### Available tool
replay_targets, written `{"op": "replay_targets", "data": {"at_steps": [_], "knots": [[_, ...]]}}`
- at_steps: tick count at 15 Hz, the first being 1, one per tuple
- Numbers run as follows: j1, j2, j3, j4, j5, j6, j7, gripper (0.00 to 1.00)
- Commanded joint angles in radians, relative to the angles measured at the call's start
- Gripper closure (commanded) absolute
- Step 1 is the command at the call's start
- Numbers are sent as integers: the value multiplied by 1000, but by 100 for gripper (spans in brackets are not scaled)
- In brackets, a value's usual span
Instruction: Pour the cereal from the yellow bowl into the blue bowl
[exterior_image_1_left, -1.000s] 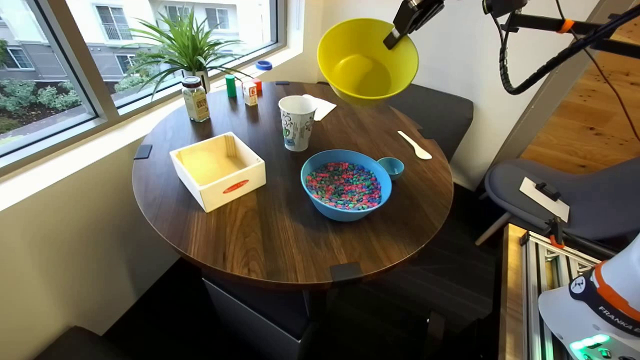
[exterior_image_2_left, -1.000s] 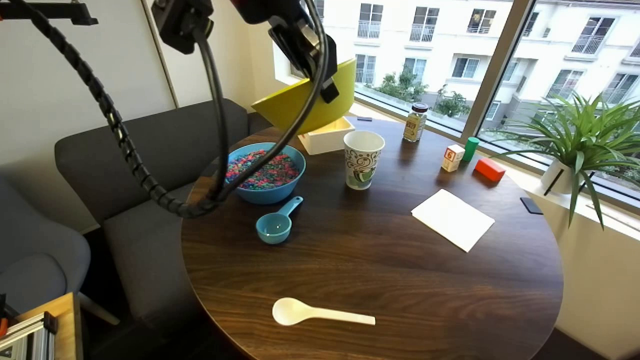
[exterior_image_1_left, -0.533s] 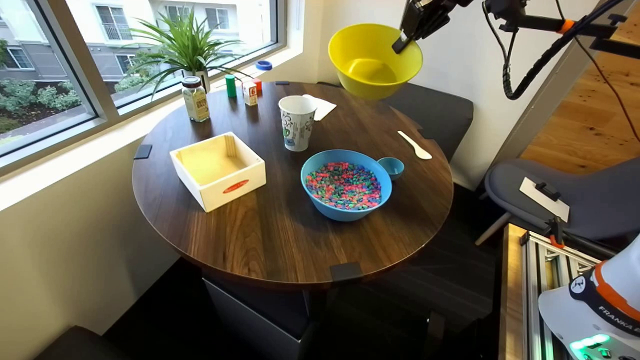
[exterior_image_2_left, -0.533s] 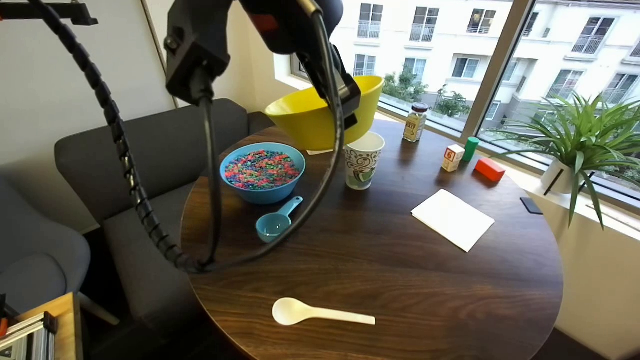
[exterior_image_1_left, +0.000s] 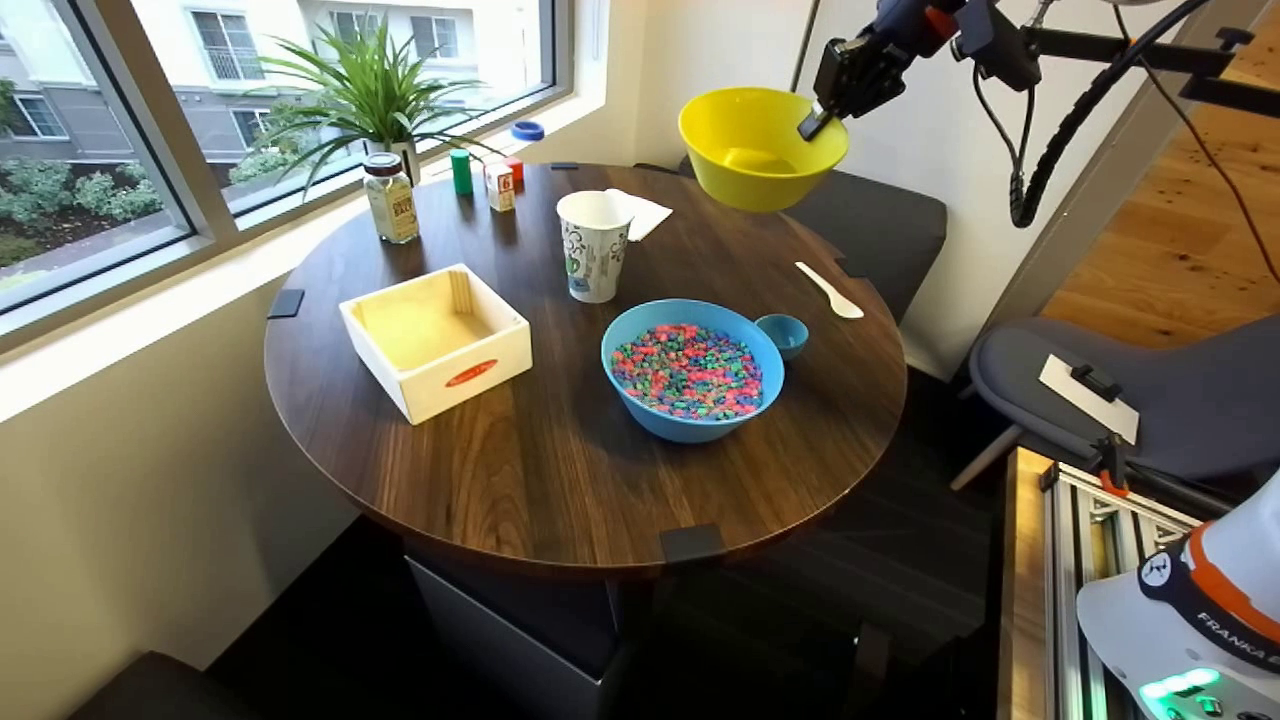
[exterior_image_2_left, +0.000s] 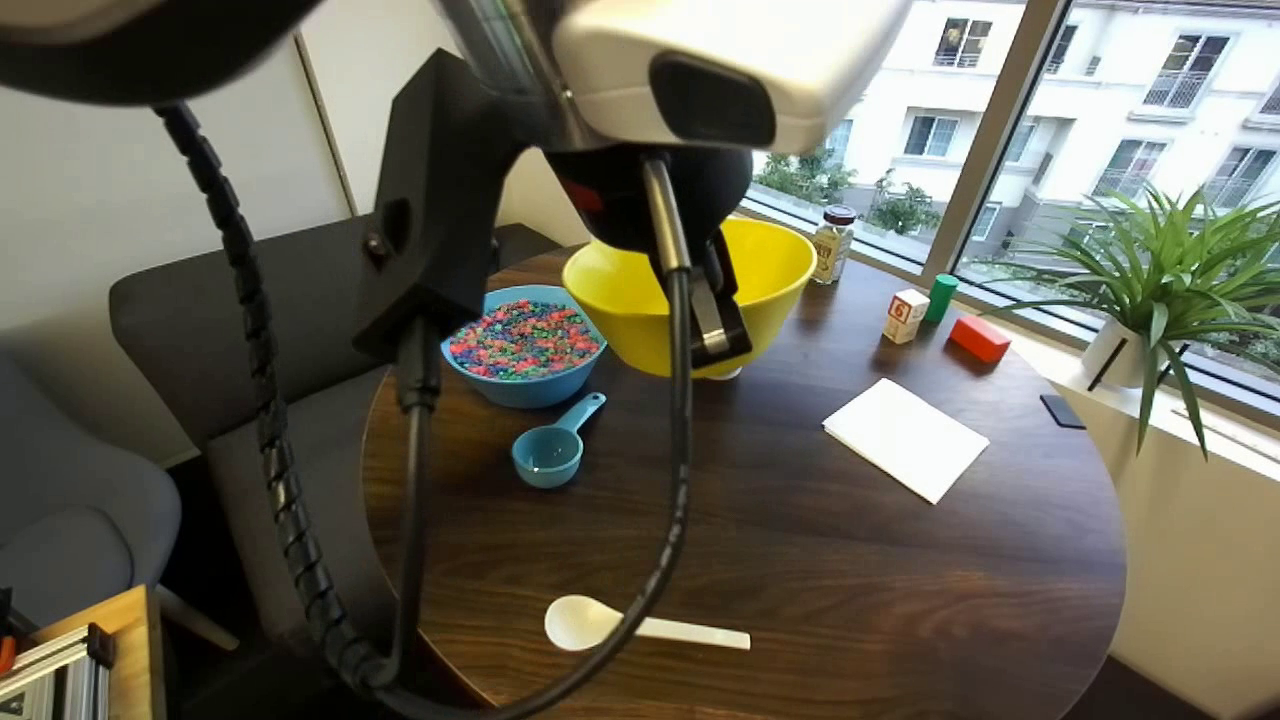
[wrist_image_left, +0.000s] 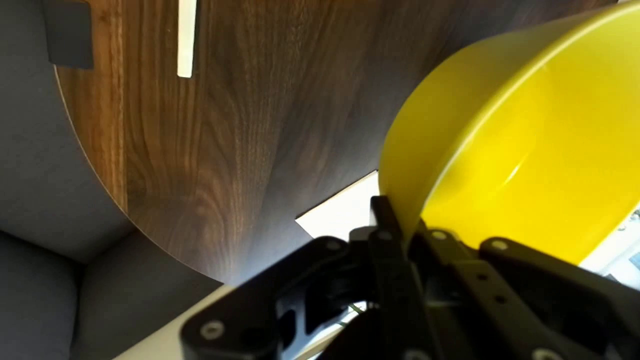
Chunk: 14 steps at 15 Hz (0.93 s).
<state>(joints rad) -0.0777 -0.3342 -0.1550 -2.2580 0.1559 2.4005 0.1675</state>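
My gripper (wrist_image_left: 400, 220) is shut on the rim of the yellow bowl (wrist_image_left: 540, 165), one finger inside the wall and one outside. In both exterior views the yellow bowl (exterior_image_1_left: 755, 185) hangs above the table, slightly tilted, and bare yellow shows inside it. The blue bowl (exterior_image_1_left: 688, 430) stands upright on the table and holds the multicoloured cereal (exterior_image_1_left: 690, 370). From a different side, the yellow bowl (exterior_image_2_left: 630, 310) overlaps the right edge of the blue bowl (exterior_image_2_left: 535, 390) and hides most of the paper cup. The wrist view does not show the blue bowl.
The patterned paper cup (exterior_image_1_left: 595, 245) stands beside the blue bowl, with a white wooden box (exterior_image_1_left: 470, 375) farther left. A blue measuring cup (exterior_image_2_left: 548, 455), a pale spoon (exterior_image_2_left: 580, 622) and white paper (exterior_image_2_left: 907, 440) lie on the table. A jar (exterior_image_1_left: 390, 200) and small blocks stand near the window.
The yellow bowl has come down, moved away from the blue bowl and turned from steeply tipped to nearly level. My gripper has kept its hold. The blue bowl and its cereal look unchanged.
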Motion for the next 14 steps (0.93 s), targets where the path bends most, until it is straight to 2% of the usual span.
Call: {"op": "replay_targets", "data": {"at_steps": [1,7,14], "knots": [[-12,45,-19,3,85,22,-14,99],[-23,140,-46,15,199,72,-34,99],[-28,239,-59,27,334,118,-117,99]]}}
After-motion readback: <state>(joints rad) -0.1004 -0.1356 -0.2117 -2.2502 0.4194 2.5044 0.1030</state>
